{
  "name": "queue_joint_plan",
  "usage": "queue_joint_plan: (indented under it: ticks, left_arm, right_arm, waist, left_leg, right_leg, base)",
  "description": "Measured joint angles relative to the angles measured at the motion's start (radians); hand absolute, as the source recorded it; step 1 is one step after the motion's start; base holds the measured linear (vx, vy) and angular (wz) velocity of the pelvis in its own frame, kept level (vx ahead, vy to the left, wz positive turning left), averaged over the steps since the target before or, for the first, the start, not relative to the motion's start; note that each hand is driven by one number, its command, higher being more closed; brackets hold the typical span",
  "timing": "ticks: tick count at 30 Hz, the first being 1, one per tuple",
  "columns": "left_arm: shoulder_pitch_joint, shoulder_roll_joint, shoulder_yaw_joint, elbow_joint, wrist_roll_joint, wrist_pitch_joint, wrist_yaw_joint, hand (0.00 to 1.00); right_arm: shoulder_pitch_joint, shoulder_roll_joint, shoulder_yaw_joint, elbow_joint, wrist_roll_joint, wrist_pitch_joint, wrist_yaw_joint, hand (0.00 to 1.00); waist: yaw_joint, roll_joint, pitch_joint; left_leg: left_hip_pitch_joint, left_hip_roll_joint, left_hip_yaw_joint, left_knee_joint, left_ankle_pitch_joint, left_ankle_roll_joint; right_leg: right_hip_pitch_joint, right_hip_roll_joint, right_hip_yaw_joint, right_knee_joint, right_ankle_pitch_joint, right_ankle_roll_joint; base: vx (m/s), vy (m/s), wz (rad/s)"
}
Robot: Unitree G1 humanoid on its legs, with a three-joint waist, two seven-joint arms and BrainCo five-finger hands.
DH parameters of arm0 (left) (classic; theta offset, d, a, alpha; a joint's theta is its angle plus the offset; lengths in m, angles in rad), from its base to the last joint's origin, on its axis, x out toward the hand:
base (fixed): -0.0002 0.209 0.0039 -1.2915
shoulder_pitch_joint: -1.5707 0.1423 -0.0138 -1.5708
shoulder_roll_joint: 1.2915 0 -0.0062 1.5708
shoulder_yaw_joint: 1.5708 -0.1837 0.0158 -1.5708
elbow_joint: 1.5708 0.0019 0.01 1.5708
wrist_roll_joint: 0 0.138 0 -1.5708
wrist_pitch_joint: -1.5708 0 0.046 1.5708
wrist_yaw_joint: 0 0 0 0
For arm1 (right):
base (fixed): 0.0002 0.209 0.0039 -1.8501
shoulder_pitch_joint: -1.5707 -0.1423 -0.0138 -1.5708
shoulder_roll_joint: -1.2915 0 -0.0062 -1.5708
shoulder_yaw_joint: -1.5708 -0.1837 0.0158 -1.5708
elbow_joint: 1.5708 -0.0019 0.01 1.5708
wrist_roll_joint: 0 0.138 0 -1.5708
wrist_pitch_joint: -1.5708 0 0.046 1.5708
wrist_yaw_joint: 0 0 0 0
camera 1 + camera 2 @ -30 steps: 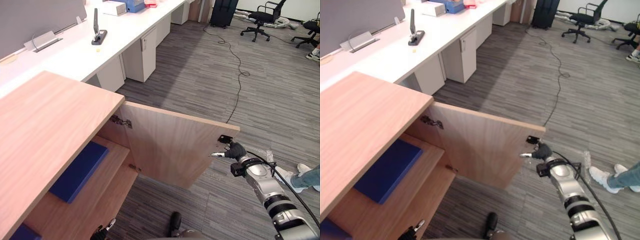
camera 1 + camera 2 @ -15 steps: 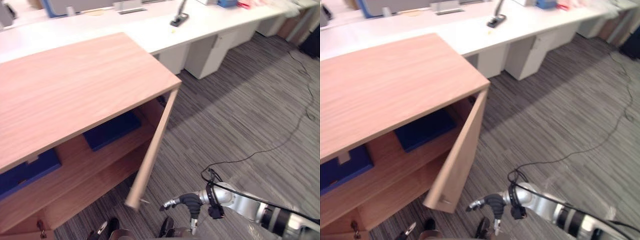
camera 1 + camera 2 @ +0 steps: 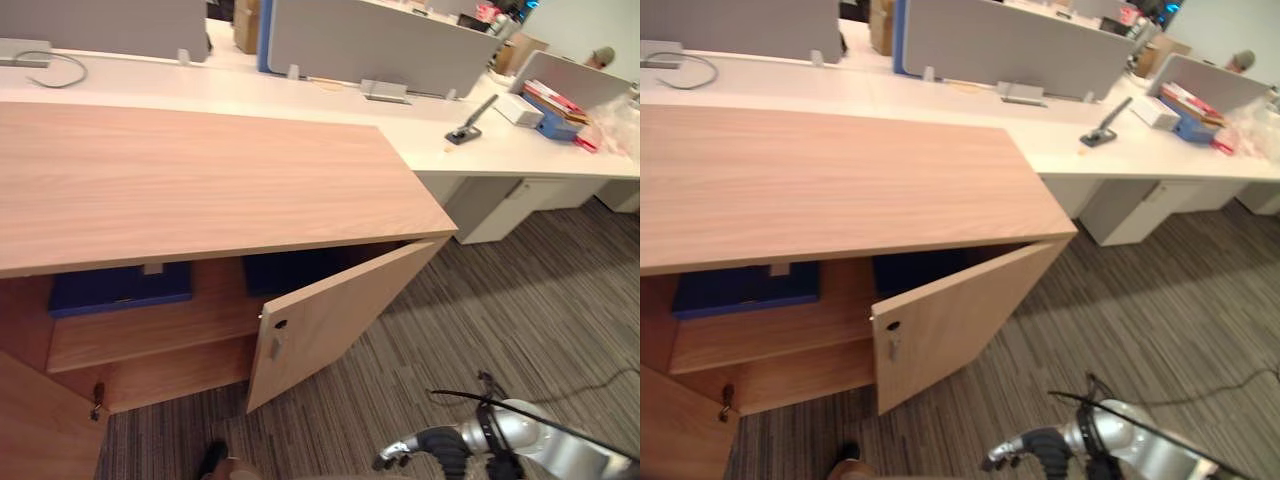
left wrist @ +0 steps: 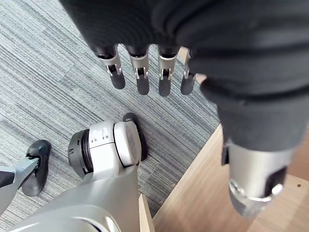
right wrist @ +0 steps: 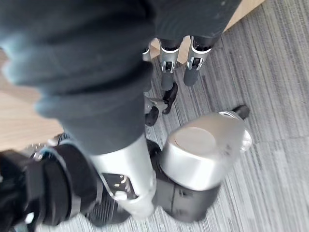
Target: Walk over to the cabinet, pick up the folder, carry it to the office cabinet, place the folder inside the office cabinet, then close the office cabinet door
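1. The wooden cabinet (image 3: 200,180) stands ahead, and its right door (image 3: 340,310) is half open.
2. A blue folder (image 3: 290,270) lies on the shelf inside, behind that door. A second folder (image 3: 120,288) lies to its left.
3. The right hand (image 3: 435,450) hangs at the near right, clear of the door, with its fingers loose and empty.
4. The left hand (image 4: 140,72) hangs over the carpet (image 3: 500,300), with its fingers straight and empty.

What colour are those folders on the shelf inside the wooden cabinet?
Dark blue; the folders show best in the left eye view.

The office cabinet (image 3: 200,180) is pale wood-grain, the folders (image 3: 118,288) dark blue, the carpet (image 3: 540,290) grey-striped, the desk (image 3: 500,150) white
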Motion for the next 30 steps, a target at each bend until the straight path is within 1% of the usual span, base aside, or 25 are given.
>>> queue_joint_plan:
  ticks: [1,2,3,4,5,6,7,8,9,10,11,13,14,15,16,18,19,21,24,25,26,27,28,29,30]
  left_arm:
    - [0.001,-0.003,-0.022,-0.011,-0.017,0.002,0.001,0.00]
    - [0.001,-0.004,-0.036,-0.016,-0.019,0.002,0.001,0.00]
    - [-0.006,-0.004,-0.067,-0.030,-0.025,0.002,0.004,0.00]
    - [-0.021,-0.008,-0.105,-0.046,-0.035,0.001,0.010,0.00]
    - [-0.028,-0.015,-0.122,-0.056,-0.040,0.001,0.015,0.00]
    - [-0.042,-0.034,-0.149,-0.079,-0.060,0.000,0.022,0.00]
    - [-0.050,-0.040,-0.163,-0.092,-0.063,-0.003,0.026,0.00]
    - [-0.059,-0.050,-0.182,-0.113,-0.063,-0.008,0.030,0.00]
    - [-0.059,-0.055,-0.188,-0.122,-0.063,-0.014,0.032,0.00]
    - [-0.055,-0.054,-0.188,-0.120,-0.068,-0.014,0.044,0.00]
    - [-0.043,-0.057,-0.188,-0.115,-0.071,-0.010,0.049,0.00]
    - [-0.025,-0.068,-0.188,-0.105,-0.071,-0.005,0.050,0.00]
    - [-0.023,-0.073,-0.187,-0.096,-0.071,-0.002,0.052,0.00]
    - [-0.017,-0.092,-0.187,-0.087,-0.070,0.003,0.053,0.00]
    - [-0.035,-0.100,-0.190,-0.074,-0.070,0.004,0.053,0.00]
    - [-0.038,-0.101,-0.218,-0.071,-0.067,0.013,0.049,0.00]
    - [-0.036,-0.099,-0.234,-0.069,-0.057,0.013,0.047,0.00]
    - [-0.037,-0.101,-0.254,-0.071,-0.054,0.013,0.045,0.00]
    - [-0.037,-0.110,-0.270,-0.072,-0.051,0.013,0.040,0.00]
    - [-0.031,-0.112,-0.296,-0.071,-0.043,0.014,0.038,0.00]
    - [-0.029,-0.112,-0.309,-0.071,-0.030,0.014,0.037,0.00]
    - [-0.029,-0.108,-0.348,-0.075,-0.017,0.011,0.037,0.00]
    - [-0.031,-0.100,-0.373,-0.076,-0.012,0.009,0.037,0.00]
    - [-0.044,-0.076,-0.426,-0.076,-0.008,0.010,0.038,0.00]
    - [-0.060,-0.064,-0.466,-0.078,0.015,0.005,0.044,0.00]
  right_arm:
    - [-0.037,0.134,0.000,0.133,-0.022,0.004,-0.044,0.00]
    - [-0.052,0.188,-0.002,0.191,-0.022,0.005,-0.062,0.00]
    - [-0.079,0.295,-0.022,0.312,-0.021,0.007,-0.113,0.00]
    - [-0.116,0.393,-0.063,0.446,-0.022,0.008,-0.174,0.00]
    - [-0.140,0.434,-0.089,0.512,-0.023,0.008,-0.209,0.00]
    - [-0.183,0.499,-0.160,0.634,-0.028,0.009,-0.272,0.00]
    - [-0.198,0.523,-0.200,0.684,-0.034,0.009,-0.303,0.00]
    - [-0.218,0.557,-0.277,0.764,-0.051,0.009,-0.365,0.00]
    - [-0.232,0.579,-0.339,0.821,-0.060,0.012,-0.406,0.00]
    - [-0.247,0.618,-0.424,0.896,-0.060,0.019,-0.458,0.00]
    - [-0.252,0.657,-0.524,0.965,-0.058,0.027,-0.503,0.00]
    - [-0.228,0.695,-0.661,1.047,-0.050,0.034,-0.568,0.00]
    - [-0.213,0.701,-0.703,1.065,-0.033,0.038,-0.589,0.00]
    - [-0.187,0.704,-0.779,1.105,-0.007,0.045,-0.619,0.00]
    - [-0.177,0.717,-0.845,1.156,0.009,0.056,-0.637,0.00]
    - [-0.146,0.737,-0.923,1.213,0.033,0.073,-0.640,0.00]
    - [-0.122,0.751,-0.971,1.242,0.054,0.078,-0.647,0.00]
    - [-0.094,0.774,-1.022,1.275,0.068,0.087,-0.649,0.00]
    - [-0.093,0.794,-1.062,1.304,0.065,0.105,-0.650,0.00]
    - [-0.084,0.793,-1.090,1.305,0.062,0.109,-0.652,0.00]
    - [-0.077,0.791,-1.097,1.303,0.062,0.109,-0.655,0.00]
    - [-0.065,0.790,-1.098,1.299,0.062,0.108,-0.660,0.00]
    - [-0.062,0.794,-1.097,1.294,0.062,0.108,-0.668,0.00]
    - [-0.053,0.815,-1.092,1.269,0.062,0.106,-0.676,0.00]
    - [-0.055,0.831,-1.077,1.241,0.063,0.102,-0.685,0.00]
  waist:
    - [0.010,0.006,0.002]
    - [0.014,0.011,0.002]
    - [0.017,0.021,0.003]
    - [0.020,0.042,0.018]
    - [0.023,0.056,0.027]
    - [0.021,0.076,0.040]
    - [0.014,0.086,0.048]
    - [0.002,0.104,0.057]
    - [-0.002,0.123,0.064]
    - [-0.001,0.138,0.067]
    - [-0.003,0.152,0.072]
    - [-0.009,0.152,0.069]
    - [-0.016,0.155,0.063]
    - [-0.037,0.177,0.047]
    - [-0.057,0.158,0.050]
    - [-0.065,0.136,0.043]
    - [-0.067,0.141,0.039]
    - [-0.072,0.154,0.030]
    - [-0.079,0.177,0.024]
    - [-0.084,0.193,0.017]
    - [-0.088,0.202,0.011]
    - [-0.098,0.209,0.006]
    - [-0.109,0.210,0.008]
    - [-0.121,0.214,0.010]
    - [-0.123,0.212,0.025]
  left_leg:
    - [0.000,-0.003,-0.011,-0.001,0.001,0.002]
    - [-0.002,-0.004,-0.018,0.000,0.002,0.002]
    - [-0.017,-0.008,-0.038,0.011,0.002,0.002]
    - [-0.032,-0.012,-0.050,0.031,0.008,-0.007]
    - [-0.040,-0.016,-0.045,0.047,0.016,-0.017]
    - [-0.077,-0.026,0.057,0.103,0.019,0.012]
    - [-0.104,-0.032,0.133,0.140,0.019,0.054]
    - [-0.142,-0.026,0.271,0.199,0.021,0.117]
    - [-0.153,-0.011,0.366,0.227,0.005,0.142]
    - [-0.161,0.028,0.464,0.286,-0.061,0.167]
    - [-0.173,0.069,0.505,0.374,-0.122,0.156]
    - [-0.169,0.101,0.542,0.503,-0.184,0.141]
    - [-0.164,0.112,0.559,0.525,-0.194,0.138]
    - [-0.147,0.115,0.583,0.468,-0.214,0.085]
    - [-0.133,0.054,0.568,0.371,-0.184,0.076]
    - [-0.084,-0.040,0.539,0.219,-0.111,0.093]
    - [-0.048,-0.081,0.509,0.157,-0.085,0.098]
    - [-0.009,-0.123,0.457,0.086,-0.050,0.104]
    - [0.027,-0.161,0.391,0.022,-0.019,0.114]
    - [0.041,-0.177,0.340,0.006,-0.012,0.116]
    - [0.041,-0.184,0.316,0.002,-0.007,0.123]
    - [0.055,-0.208,0.253,-0.004,-0.005,0.126]
    - [0.061,-0.221,0.220,-0.010,0.000,0.134]
    - [0.054,-0.236,0.161,-0.007,0.007,0.144]
    - [0.052,-0.242,0.121,-0.004,0.012,0.135]
  right_leg:
    - [0.007,-0.001,-0.008,0.000,-0.001,0.001]
    - [0.009,0.000,-0.012,0.000,-0.001,0.002]
    - [0.011,0.000,-0.027,0.000,-0.002,0.004]
    - [0.016,0.000,-0.033,0.001,-0.004,0.003]
    - [0.018,-0.002,-0.037,0.000,-0.004,0.003]
    - [0.020,-0.011,-0.048,0.000,-0.006,0.004]
    - [0.019,-0.017,-0.050,-0.004,-0.006,0.004]
    - [0.021,-0.019,-0.049,-0.021,-0.003,0.000]
    - [0.030,-0.012,-0.056,-0.031,0.006,-0.013]
    - [0.041,-0.007,-0.089,-0.036,0.014,-0.023]
    - [0.061,-0.004,-0.114,-0.039,0.014,-0.022]
    - [0.087,-0.015,-0.143,-0.049,0.021,-0.011]
    - [0.089,-0.019,-0.160,-0.051,0.025,-0.005]
    - [0.101,-0.023,-0.203,-0.052,0.031,0.010]
    - [0.102,-0.045,-0.233,-0.058,0.045,0.038]
    - [0.125,-0.072,-0.269,-0.108,0.085,0.043]
    - [0.158,-0.091,-0.301,-0.116,0.088,0.045]
    - [0.195,-0.110,-0.348,-0.114,0.089,0.045]
    - [0.243,-0.142,-0.415,-0.079,0.089,0.047]
    - [0.255,-0.192,-0.444,0.024,0.085,0.050]
    - [0.255,-0.217,-0.443,0.079,0.083,0.049]
    - [0.248,-0.272,-0.392,0.206,0.072,0.030]
    - [0.224,-0.303,-0.334,0.274,0.058,0.012]
    - [0.176,-0.295,-0.141,0.312,-0.026,0.016]
    - [0.129,-0.239,0.087,0.285,-0.066,0.044]
  base:
    - [-0.04,0.025,0.33]
    - [-0.04,0.008,0.36]
    - [-0.03,-0.004,0.41]
    - [-0.03,-0.001,0.42]
    - [-0.04,0.020,0.49]
    - [-0.04,0.042,0.53]
    - [-0.07,0.093,0.93]
    - [-0.06,0.097,0.93]
    - [-0.05,0.120,0.92]
    - [-0.01,0.091,0.59]
    - [0.00,0.086,0.40]
    - [0.12,0.107,0.38]
    - [0.18,0.149,0.77]
    - [0.14,0.158,1.02]
    - [0.12,0.137,1.05]
    - [0.14,0.131,0.92]
    - [0.16,0.142,0.93]
    - [0.16,0.128,0.94]
    - [0.11,0.093,0.80]
    - [0.11,0.111,0.95]
    - [0.12,0.123,1.32]
    - [0.10,0.083,1.14]
    - [0.10,0.091,1.57]
    - [0.04,0.044,1.46]
    - [-0.01,0.011,1.57]
